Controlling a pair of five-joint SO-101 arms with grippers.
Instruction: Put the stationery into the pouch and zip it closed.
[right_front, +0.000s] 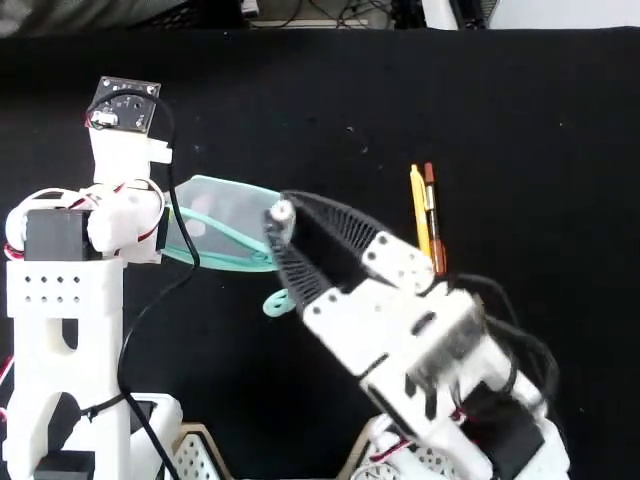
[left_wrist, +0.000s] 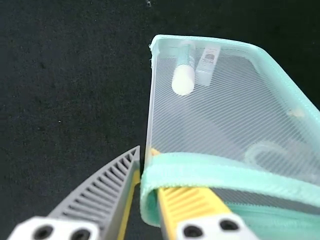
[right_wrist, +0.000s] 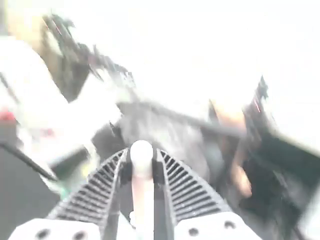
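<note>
A translucent teal pouch is held above the black table, its zip edge standing open. My left gripper is shut on that edge at the pouch's left end, one finger inside and one outside. A white-capped stick and a clear item lie inside the pouch. My right gripper hovers at the pouch's right end, shut on a white-tipped pen, seen between its fingers. A yellow pen and an orange-brown pen lie side by side on the table to the right.
A teal zip pull loop sticks out near my right gripper. The black table surface spreads wide behind and right of the pens. Cables and equipment line the far edge.
</note>
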